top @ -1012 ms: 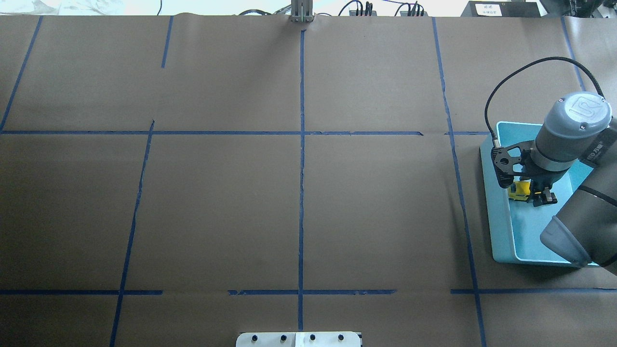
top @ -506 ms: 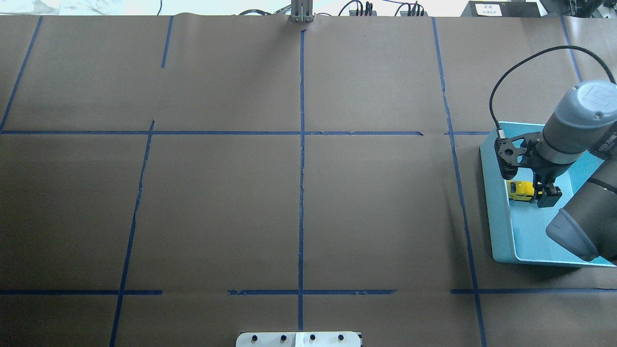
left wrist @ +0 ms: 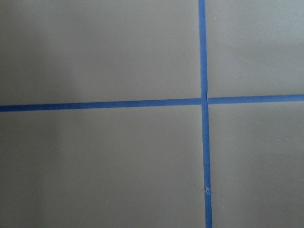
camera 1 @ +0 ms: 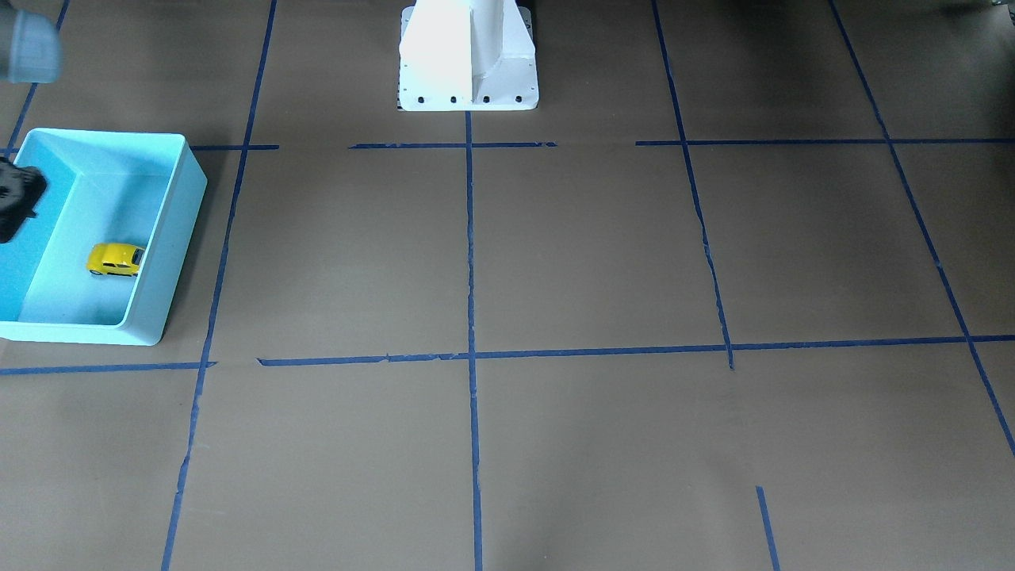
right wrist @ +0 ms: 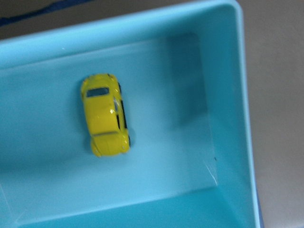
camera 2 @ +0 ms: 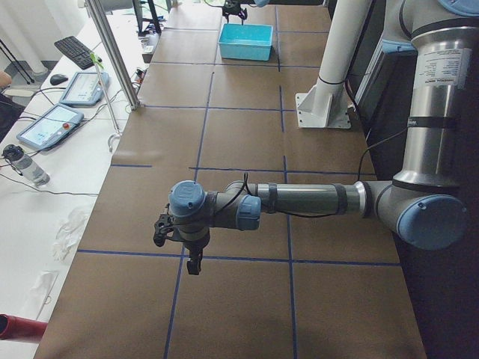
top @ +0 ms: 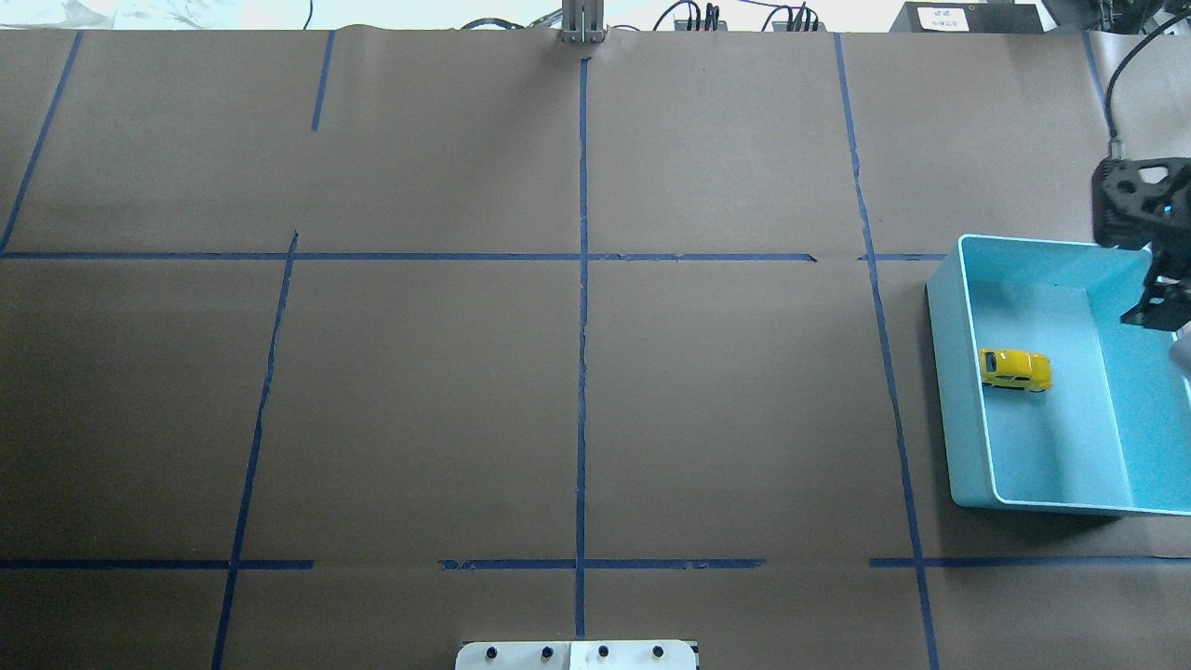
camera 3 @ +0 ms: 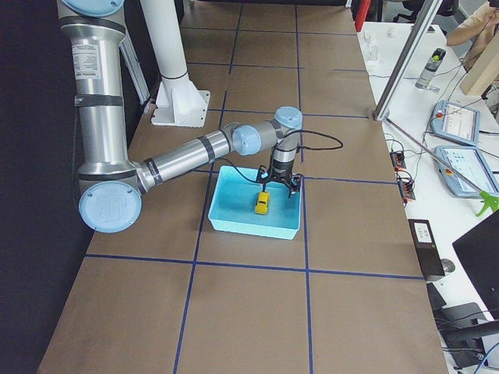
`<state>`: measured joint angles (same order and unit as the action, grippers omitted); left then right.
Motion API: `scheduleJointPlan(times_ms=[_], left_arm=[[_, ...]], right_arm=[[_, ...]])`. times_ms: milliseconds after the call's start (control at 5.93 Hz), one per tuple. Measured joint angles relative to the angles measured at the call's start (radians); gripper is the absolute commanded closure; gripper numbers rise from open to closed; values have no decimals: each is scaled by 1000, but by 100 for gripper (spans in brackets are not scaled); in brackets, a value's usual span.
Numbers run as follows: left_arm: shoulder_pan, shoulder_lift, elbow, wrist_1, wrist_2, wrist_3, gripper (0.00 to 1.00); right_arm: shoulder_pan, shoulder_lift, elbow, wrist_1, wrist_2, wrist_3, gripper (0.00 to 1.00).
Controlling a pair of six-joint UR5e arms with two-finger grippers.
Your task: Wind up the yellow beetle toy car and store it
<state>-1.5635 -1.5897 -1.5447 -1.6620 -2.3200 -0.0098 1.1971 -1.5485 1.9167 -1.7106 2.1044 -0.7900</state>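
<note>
Right tool [camera 3: 280, 185] withdrawn, jaws apart, yellow beetle toy car [top: 1014, 369] clear of it in bin [top: 955, 391].

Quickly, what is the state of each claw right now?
Left claw: open, holding nothing.
Right claw: open, holding nothing; the yellow beetle toy car lies free.

The table [top: 419, 391] is viewed steeply from above by the overhead and front-facing cameras, from opposite sides, and lengthwise from both ends. The turquoise bin [top: 954, 372] is shared by all four and framed closely by the right wrist camera
</note>
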Motion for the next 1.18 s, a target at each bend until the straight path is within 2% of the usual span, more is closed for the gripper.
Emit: scheduleJointPlan(times_ms=[169, 506, 674, 843, 1012, 1180], left_arm=[[1, -3, -13, -8, -26, -4, 0], [2, -5, -21, -13, -48, -4, 0], [2, -3, -22, -13, -49, -2, 0], [2, -1, -18, -11, -49, -1, 0], [1, 1, -8, -10, -49, 1, 0], [1, 2, 3, -10, -49, 2, 0]], right_arm=[[128, -35, -14, -16, 13, 1, 0], [351, -81, -99, -67, 32, 32, 0], [424, -89, -135, -75, 68, 168, 0], [462, -97, -150, -78, 125, 415, 0], [474, -103, -151, -77, 174, 640, 0], [477, -107, -151, -74, 212, 781, 0]])
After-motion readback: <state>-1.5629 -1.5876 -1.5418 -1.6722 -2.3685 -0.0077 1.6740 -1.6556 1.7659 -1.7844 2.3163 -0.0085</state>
